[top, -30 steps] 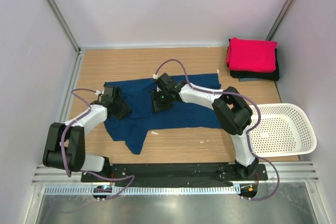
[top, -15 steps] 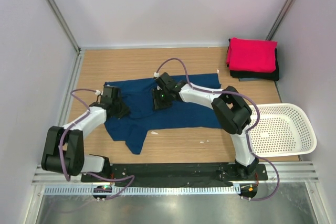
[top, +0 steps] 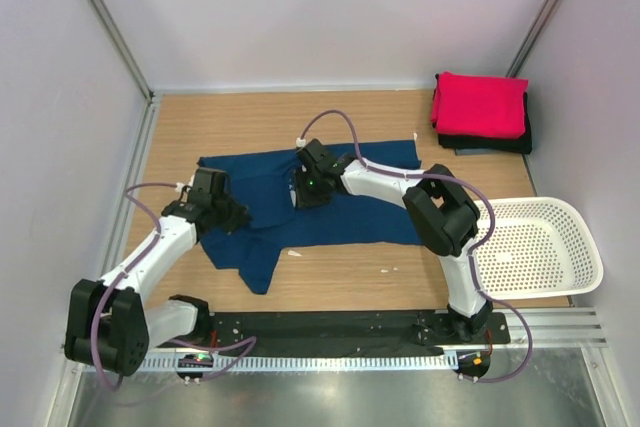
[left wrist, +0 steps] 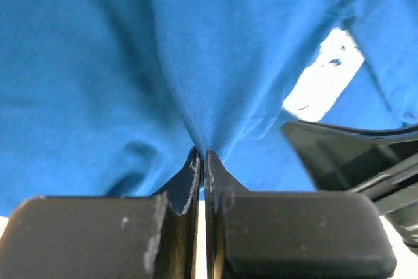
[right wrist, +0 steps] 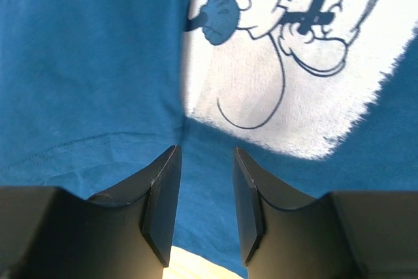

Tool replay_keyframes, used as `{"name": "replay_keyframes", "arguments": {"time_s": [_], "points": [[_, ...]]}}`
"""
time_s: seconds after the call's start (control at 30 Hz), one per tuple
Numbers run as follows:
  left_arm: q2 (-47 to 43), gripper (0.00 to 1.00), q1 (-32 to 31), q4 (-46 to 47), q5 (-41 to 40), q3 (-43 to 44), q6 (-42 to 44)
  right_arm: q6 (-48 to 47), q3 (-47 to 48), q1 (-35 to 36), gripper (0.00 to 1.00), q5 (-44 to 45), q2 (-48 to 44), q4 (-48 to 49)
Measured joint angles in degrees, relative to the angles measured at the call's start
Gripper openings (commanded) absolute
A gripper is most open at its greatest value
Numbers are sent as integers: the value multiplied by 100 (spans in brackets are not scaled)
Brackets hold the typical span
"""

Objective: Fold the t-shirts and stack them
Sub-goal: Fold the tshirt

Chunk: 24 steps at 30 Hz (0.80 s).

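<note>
Changed from a second ago: my left pincer clenched on the navy t-shirt, spread mid wooden tabletop. Right pincer: jaws parted at the cartoon print; grip unclear. Pale walls.

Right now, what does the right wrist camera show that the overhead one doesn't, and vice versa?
Only the right wrist view: the pale cartoon print. Only the overhead view: the pink-red tee on the black tee, the white basket, the left pincer. Both: the navy t-shirt and the right pincer, jaws apart.
</note>
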Motion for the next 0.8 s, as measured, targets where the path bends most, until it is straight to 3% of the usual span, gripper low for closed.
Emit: {"name": "replay_keyframes", "arguments": {"time_s": [0.1,0.2,0.23,0.3,0.47,0.57,0.8], "points": [[-136,6,-52,-140,-83,-225,-192,-2,9,-4,45,92,-11,-109],[-96,30,-63,-227,-199,-442,-221,-17,11,-50,47,188,-87,-328],[-52,45,-63,-286,-236,-461,-192,-26,11,-66,48,216,-142,-411],[39,62,-63,-385,-304,-455,-105,-50,11,-120,49,356,-319,-647],[-127,66,-63,-999,-476,-199,57,-111,-295,-341,54,800,-1202,-1147],[-787,66,-63,-1534,-695,-144,44,-81,-883,-522,55,981,-1982,-1473],[-2011,57,50,-2181,-1071,-728,-450,271,-2586,-1241,55,1062,-2986,-1707]]}}
